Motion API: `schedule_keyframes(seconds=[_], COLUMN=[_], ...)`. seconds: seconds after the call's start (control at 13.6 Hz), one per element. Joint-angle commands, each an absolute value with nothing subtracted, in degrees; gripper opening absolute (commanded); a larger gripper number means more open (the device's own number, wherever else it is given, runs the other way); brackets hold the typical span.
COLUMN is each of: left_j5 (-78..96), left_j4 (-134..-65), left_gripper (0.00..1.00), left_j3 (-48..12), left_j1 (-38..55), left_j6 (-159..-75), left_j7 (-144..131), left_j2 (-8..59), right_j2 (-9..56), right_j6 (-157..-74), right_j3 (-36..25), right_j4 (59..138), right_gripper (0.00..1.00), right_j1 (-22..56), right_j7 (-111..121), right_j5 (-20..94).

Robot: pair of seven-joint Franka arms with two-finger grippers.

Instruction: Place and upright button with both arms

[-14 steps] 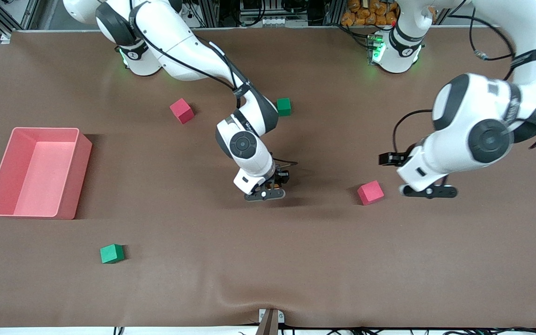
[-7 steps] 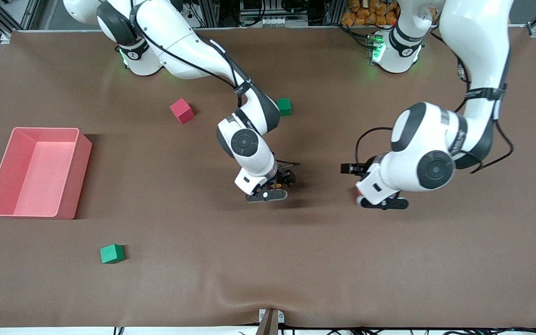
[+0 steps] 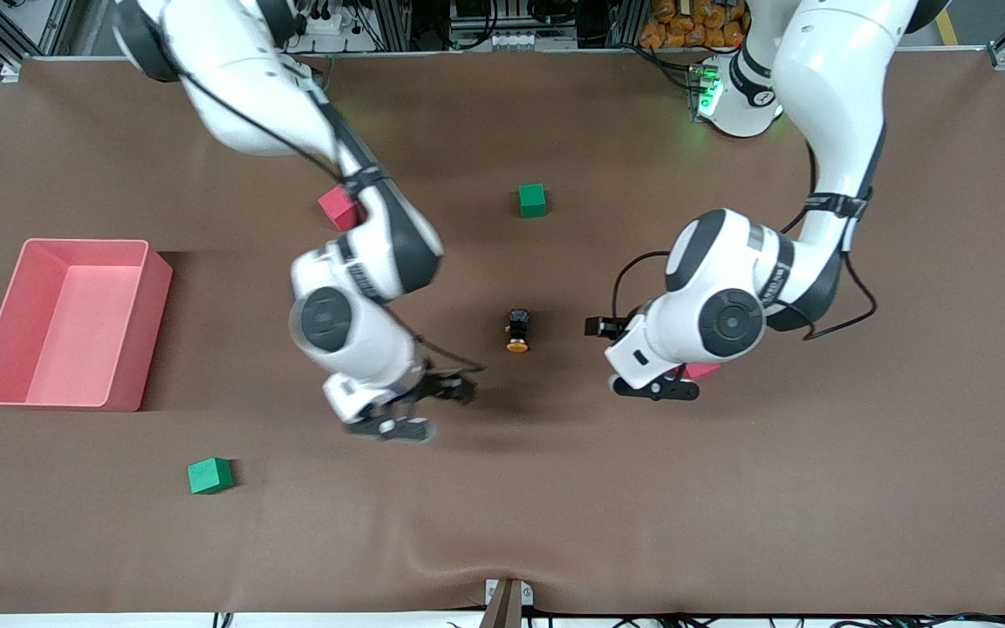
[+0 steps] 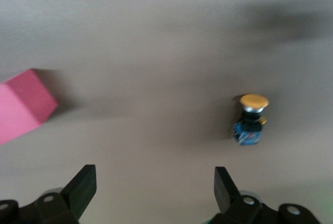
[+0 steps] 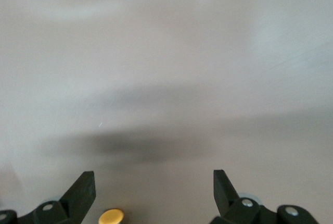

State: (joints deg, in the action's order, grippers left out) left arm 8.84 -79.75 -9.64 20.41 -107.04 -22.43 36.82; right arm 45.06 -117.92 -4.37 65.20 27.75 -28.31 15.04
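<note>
The button lies on its side mid-table, its orange cap toward the front camera. It also shows in the left wrist view, and only its cap shows in the right wrist view. My right gripper is open and empty, over bare table off the button toward the right arm's end. My left gripper is open and empty, over the table off the button toward the left arm's end. In their wrist views, the left gripper and right gripper have jaws spread wide.
A pink cube lies half hidden under the left hand; it also shows in the left wrist view. Another pink cube and a green cube lie toward the bases. A green cube and a pink bin sit toward the right arm's end.
The right gripper let go of the button, which now lies on the table, and swung away toward the right arm's end. The left gripper moved in toward the button, over the pink cube.
</note>
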Motion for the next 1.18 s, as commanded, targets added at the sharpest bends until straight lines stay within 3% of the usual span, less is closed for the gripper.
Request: schedule_keyframes(seconds=[0.0,0.29,0.59,0.81,1.1], left_j5=[9.5,9.7,9.7,9.8,9.8], left_j4=[-73.3,-72.9,-72.9,-72.9,-72.6], left_gripper=[1.0,1.0,1.0,0.98,0.97], left_j3=[-8.6,-8.8,-9.3,-9.4,-9.7], left_j1=[25.0,28.4,30.1,30.6,31.2], left_j6=[-107.7,-111.8,-113.8,-113.8,-114.0], left_j7=[-27.2,-28.6,-27.7,-26.1,-25.9], left_j2=[41.4,44.6,47.7,48.9,50.4], right_j2=[40.4,34.6,28.4,21.1,4.4], right_j6=[-111.6,-105.8,-89.2,-86.5,-86.6], right_j3=[-3.0,-3.6,-4.6,-7.7,-7.6], right_j4=[66.0,66.1,66.2,67.7,83.0], right_gripper=[1.0,1.0,1.0,1.0,1.0], right_j1=[22.0,13.9,3.8,3.1,3.3], right_j7=[-25.6,-21.4,-11.6,-12.0,-12.6], right_j5=[16.0,15.5,14.4,13.0,8.7])
